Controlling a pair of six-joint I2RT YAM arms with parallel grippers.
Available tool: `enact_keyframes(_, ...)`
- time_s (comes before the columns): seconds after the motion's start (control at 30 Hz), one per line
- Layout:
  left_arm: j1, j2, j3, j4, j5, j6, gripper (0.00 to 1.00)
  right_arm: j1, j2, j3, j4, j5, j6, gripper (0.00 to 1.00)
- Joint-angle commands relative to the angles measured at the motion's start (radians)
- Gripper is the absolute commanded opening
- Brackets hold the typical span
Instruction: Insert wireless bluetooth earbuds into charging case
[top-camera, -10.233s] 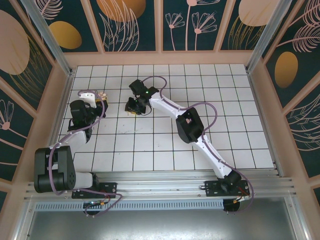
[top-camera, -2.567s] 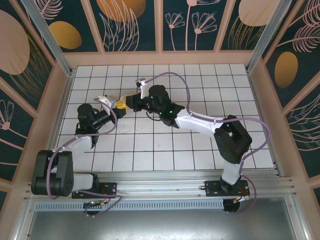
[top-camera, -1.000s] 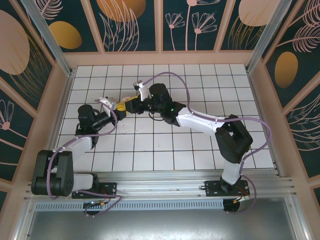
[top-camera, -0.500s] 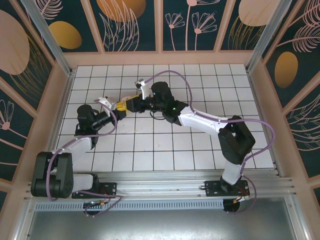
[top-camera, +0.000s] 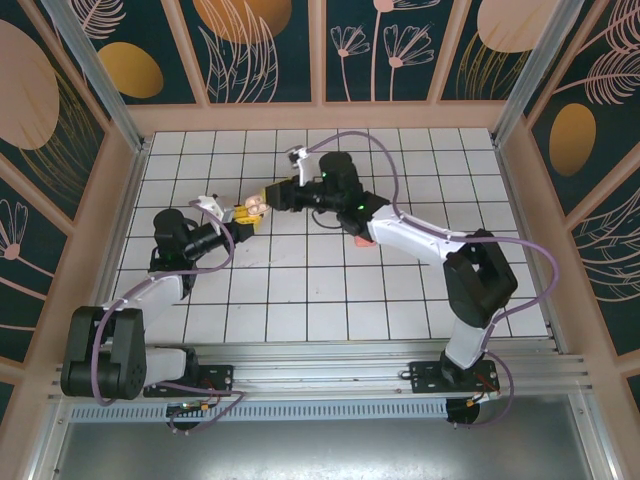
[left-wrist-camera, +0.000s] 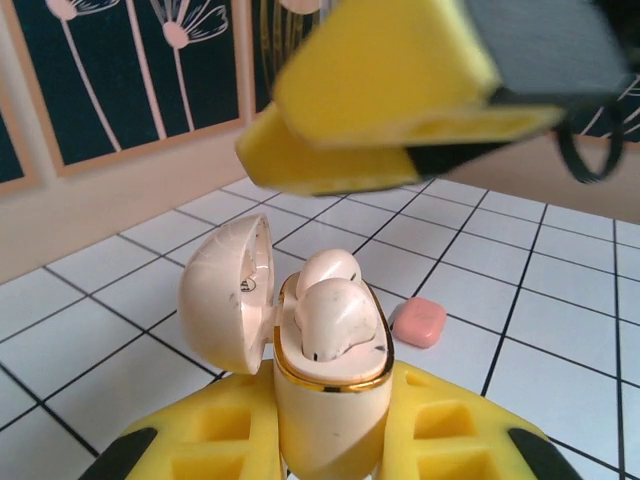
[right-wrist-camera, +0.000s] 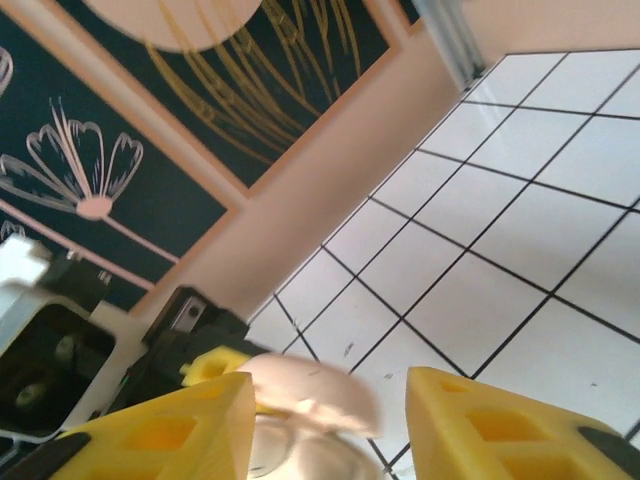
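A pale beige, gold-rimmed charging case (left-wrist-camera: 330, 410), lid swung open, is gripped upright by the yellow left fingers (left-wrist-camera: 215, 435) at the frame's lower centre. Two pale beige earbuds (left-wrist-camera: 335, 312) are seated inside it. The yellow right fingers (left-wrist-camera: 380, 90) are held apart just above, gripping nothing.

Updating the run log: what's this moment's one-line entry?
left gripper: shut on beige case | lid: open | earbuds: two beige, seated | right gripper: open, above it | pink case: on tiles
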Motion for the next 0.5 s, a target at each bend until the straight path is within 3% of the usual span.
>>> enact_keyframes(0.0,-0.007,-0.024,0.051,-0.015,0.090,0.024,0.11,-0.055,-0.061,-0.004,0.043,-0.115,0.050,0.50)
enact_keyframes(0.17,-0.025,-0.034,0.085,-0.074,0.128,0.039,0.11,-0.091,0.028,0.068,0.056,-0.318,0.135,0.54)
enact_keyframes(0.47,-0.031,-0.053,0.099,-0.119,0.127,0.063,0.12,-0.068,0.137,0.184,0.036,-0.479,0.164,0.55)
